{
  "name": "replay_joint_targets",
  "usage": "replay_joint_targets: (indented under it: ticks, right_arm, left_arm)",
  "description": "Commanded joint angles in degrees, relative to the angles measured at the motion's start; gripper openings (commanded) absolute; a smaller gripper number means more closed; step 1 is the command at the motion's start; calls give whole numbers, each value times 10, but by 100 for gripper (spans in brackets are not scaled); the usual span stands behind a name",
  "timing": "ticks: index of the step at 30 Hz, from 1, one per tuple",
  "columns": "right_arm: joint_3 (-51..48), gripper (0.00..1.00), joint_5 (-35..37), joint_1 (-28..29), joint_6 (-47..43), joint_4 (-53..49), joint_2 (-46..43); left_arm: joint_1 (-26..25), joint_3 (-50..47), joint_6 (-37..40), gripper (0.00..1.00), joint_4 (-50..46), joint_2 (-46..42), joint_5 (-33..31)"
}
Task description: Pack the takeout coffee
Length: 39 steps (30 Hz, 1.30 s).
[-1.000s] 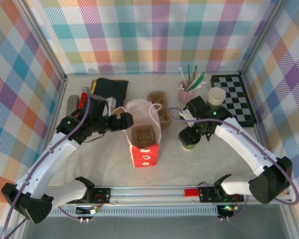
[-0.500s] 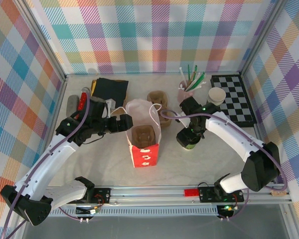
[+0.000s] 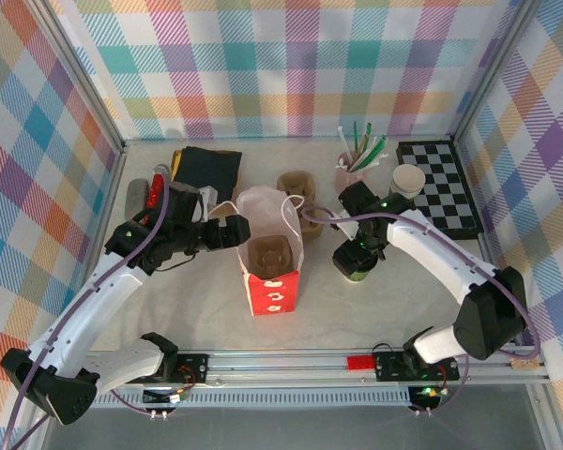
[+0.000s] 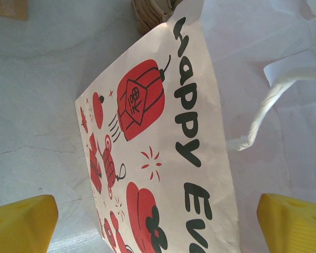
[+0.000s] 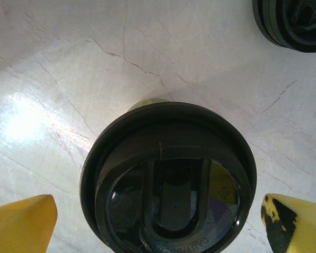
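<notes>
marbled table (image 3: 375, 319), paper bag (image 3: 270, 281), takeout coffee (image 5: 168, 137), checkerboard (image 3: 446, 187), straw cup (image 3: 347, 176)

Robot lab cell: plaid cloth walls (image 3: 291, 66), aluminium frame (image 3: 80, 77), mounting rail (image 3: 291, 361) along front.

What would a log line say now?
right gripper: open over coffee cup | left gripper: open at paper bag | cup: on table, outside bag

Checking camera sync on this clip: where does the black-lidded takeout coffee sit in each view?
Top external: the takeout coffee stands right of centre, under the right end effector and right of the paper bag.
Right wrist: its black lid sits lower centre, between the yellow fingertips and apart from both.
Left wrist: the camera faces the bag's printed side.
Shared landmark: the pale marbled tabletop.
</notes>
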Motion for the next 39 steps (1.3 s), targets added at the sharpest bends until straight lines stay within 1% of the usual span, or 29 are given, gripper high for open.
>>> replay_joint_targets:
  ticks: [1, 19, 29, 39]
  right_arm:
    - [2, 99, -14, -6, -3, 0, 11]
    - [-10, 99, -21, -10, -3, 13, 27]
    - [-38, 99, -32, -10, 11, 29, 31]
    - [-16, 99, -49, -10, 17, 12, 30]
  left_arm:
    - [-3, -2, 1, 97, 9, -8, -2]
    - [-2, -1, 0, 97, 7, -11, -6]
    - [-2, 2, -1, 96, 6, -11, -9]
    - [-1, 3, -1, 96, 6, -13, -14]
